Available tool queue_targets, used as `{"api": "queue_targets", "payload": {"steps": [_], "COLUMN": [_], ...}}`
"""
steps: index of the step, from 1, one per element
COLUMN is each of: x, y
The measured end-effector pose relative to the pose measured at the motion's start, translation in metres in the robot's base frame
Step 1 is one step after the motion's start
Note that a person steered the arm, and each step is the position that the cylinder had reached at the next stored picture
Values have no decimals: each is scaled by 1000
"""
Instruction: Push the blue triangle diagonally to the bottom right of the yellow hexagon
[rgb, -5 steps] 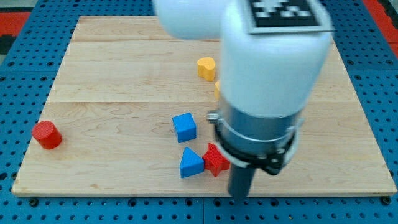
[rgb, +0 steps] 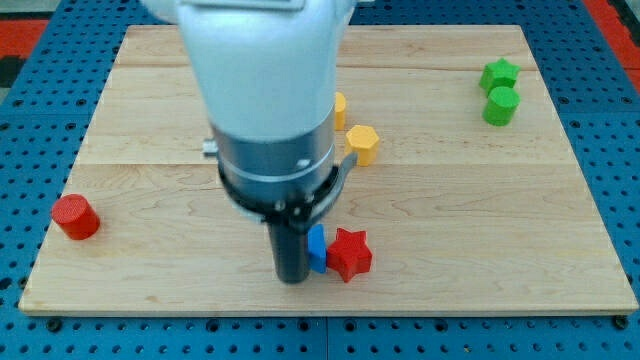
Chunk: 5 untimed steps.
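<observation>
The blue triangle (rgb: 317, 250) shows only as a thin strip; my arm covers most of it. It lies right against the red star (rgb: 349, 254) on its right. My tip (rgb: 292, 277) is at the triangle's left side, touching it or nearly so. The yellow hexagon (rgb: 363, 143) sits above and to the right of the triangle, at mid-board. The blue cube is hidden behind my arm.
A yellow block (rgb: 340, 108) peeks out beside my arm above the hexagon. A green star (rgb: 499, 74) and a green cylinder (rgb: 501, 104) stand at the view's top right. A red cylinder (rgb: 74, 217) sits near the left edge of the wooden board (rgb: 150, 120).
My arm has swung from the right of the red star to the left side of the blue triangle. The green blocks and yellow hexagon are now uncovered; the blue cube is now hidden.
</observation>
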<state>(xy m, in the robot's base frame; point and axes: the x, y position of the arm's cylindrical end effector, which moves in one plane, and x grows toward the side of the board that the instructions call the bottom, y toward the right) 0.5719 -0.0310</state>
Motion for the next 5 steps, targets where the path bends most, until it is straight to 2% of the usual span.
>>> {"api": "queue_targets", "payload": {"steps": [1,4,5], "x": [-30,-42,-26], "y": [8,118,142]}}
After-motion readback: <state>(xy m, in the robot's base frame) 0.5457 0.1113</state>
